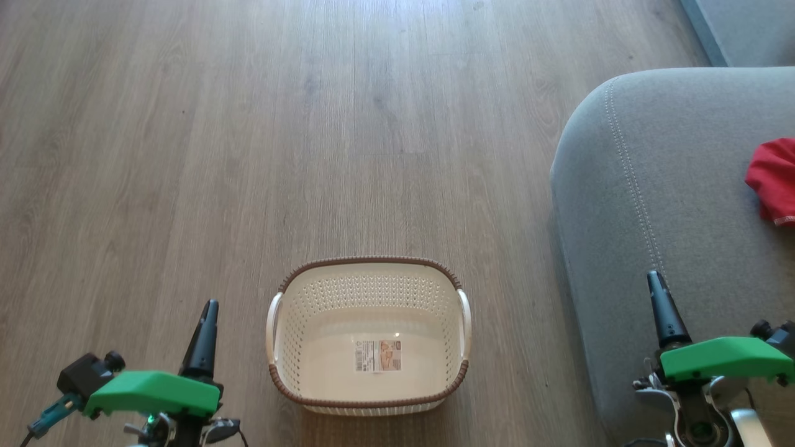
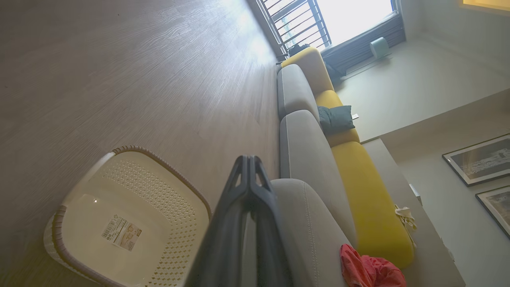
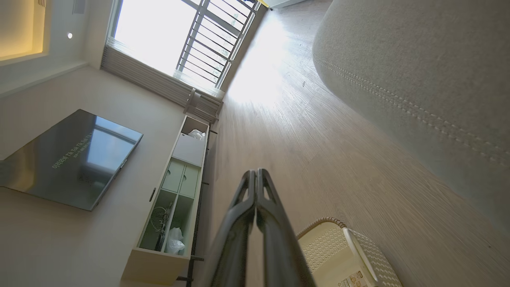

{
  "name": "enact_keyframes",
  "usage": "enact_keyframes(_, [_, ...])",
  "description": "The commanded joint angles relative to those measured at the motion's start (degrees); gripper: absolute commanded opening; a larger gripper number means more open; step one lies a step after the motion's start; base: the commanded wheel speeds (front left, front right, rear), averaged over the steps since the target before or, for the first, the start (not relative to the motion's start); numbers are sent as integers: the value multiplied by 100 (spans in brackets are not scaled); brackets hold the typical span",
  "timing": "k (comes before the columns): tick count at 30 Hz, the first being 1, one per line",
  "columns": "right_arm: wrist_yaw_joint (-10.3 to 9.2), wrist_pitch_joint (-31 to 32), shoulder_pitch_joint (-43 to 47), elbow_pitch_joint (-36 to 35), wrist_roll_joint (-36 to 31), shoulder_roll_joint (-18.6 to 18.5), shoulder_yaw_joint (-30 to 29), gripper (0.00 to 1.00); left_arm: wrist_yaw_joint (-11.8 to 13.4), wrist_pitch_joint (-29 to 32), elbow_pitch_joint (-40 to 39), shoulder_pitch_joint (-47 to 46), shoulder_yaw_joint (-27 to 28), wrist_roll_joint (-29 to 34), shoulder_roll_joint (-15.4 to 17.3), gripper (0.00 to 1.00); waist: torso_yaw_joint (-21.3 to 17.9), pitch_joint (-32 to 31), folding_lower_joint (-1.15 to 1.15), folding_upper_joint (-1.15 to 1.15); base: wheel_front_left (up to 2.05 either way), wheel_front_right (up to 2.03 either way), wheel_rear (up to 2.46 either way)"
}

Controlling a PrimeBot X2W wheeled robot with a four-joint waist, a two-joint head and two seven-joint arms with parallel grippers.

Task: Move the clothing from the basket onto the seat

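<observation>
Bare wood floor (image 1: 248, 124) lies wide open ahead of the left gripper (image 1: 210, 309). The basket (image 1: 372, 261) sits just to its right, mouth unobstructed. Beside the right gripper (image 1: 657, 282), the seat (image 1: 652, 186) bulks up, with red clothing (image 1: 773, 177) ahead-right.

The head camera is looking steeply down at the wooden floor (image 1: 186, 124), with the basket (image 1: 372, 292) lying near its lower edge and the seat (image 1: 671, 186) at its right. The left wrist camera is sitting low, facing along the left tool (image 2: 248, 158) past basket and seat toward the window (image 2: 350, 16). The right wrist camera is facing along the right tool (image 3: 256, 172) toward that same window, sharing basket and seat.
</observation>
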Motion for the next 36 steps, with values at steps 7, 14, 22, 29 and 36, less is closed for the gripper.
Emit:
enact_keyframes(7, [-1,176,-299,-161,529,4,-2,0,-70,163,-123,-376,234,-565,63,0,-9,-13,0,0,0,0,0])
enact_keyframes(14, [-1,294,-323,-147,942,11,-45,0,-96,283,-98,-417,303,-1008,66,0,-17,-24,0,0,0,0,0])
enact_keyframes(22, [-1,412,-348,-133,1354,18,-89,0,-122,403,-74,-458,373,-1450,68,0,-25,-36,0,0,0,0,0])
enact_keyframes(29, [-1,531,-372,-120,1766,26,-133,0,-148,523,-50,-500,443,-1893,69,0,-33,-47,0,0,0,0,0])
enact_keyframes(36, [-1,649,-397,-106,2176,34,-177,0,-174,643,-26,-541,513,-2333,71,0,-41,-59,0,0,0,0,0])
